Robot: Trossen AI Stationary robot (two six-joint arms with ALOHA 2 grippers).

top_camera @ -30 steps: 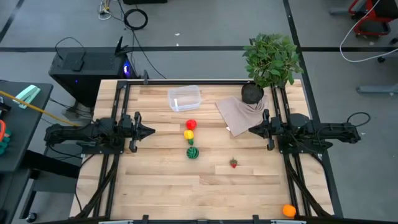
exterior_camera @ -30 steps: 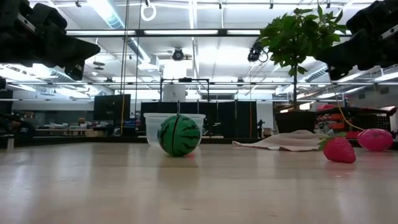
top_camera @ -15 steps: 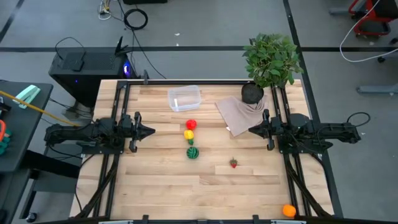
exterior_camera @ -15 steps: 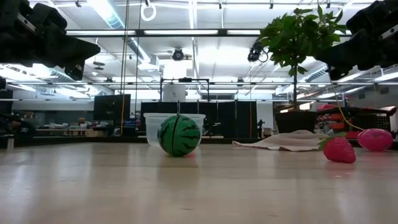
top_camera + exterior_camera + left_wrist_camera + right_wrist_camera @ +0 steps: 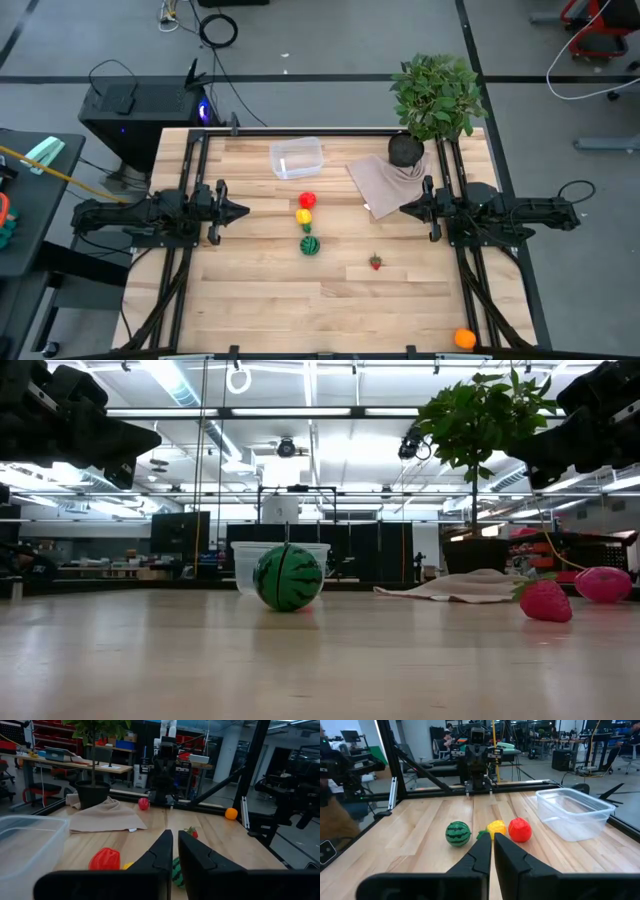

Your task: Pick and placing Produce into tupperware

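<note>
A red piece, a yellow piece and a dark-green striped ball lie in a row at the table's middle. A tiny strawberry rests nearer the front, and an orange piece lies at the near right corner. The clear tupperware stands at the far middle. My left gripper hovers shut at the left side, above the table. My right gripper hovers shut at the right side. Both point level toward the middle.
A beige folded cloth lies at the far right, beside a leafy plant in a black pot. Black rails run along the table's left and right sides. Bare wood spreads across the near half.
</note>
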